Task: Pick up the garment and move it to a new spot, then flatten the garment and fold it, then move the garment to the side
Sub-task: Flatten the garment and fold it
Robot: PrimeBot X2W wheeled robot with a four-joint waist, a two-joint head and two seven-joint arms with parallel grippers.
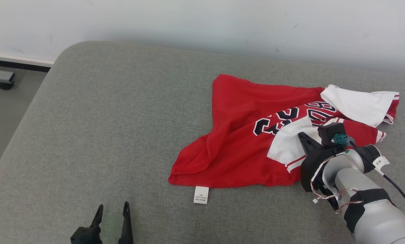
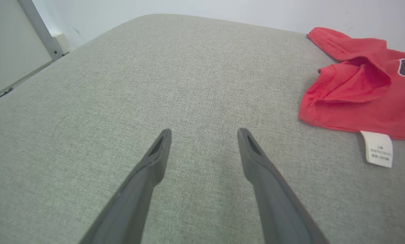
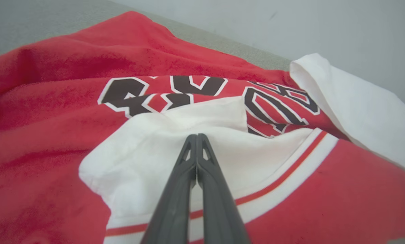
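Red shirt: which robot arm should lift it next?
Right, probably. The right gripper is shut just above a white fold of the red shirt; the left gripper hangs open over the grey cushion, apart from it.

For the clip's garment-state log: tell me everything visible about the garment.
The garment is a red jersey-like top of thin soft fabric, with white sleeves, red-striped trim, black white-edged lettering and a white care label. It lies crumpled, partly folded over itself, on the grey upholstered surface. The right claw, shut, hovers over the nearer sleeve.
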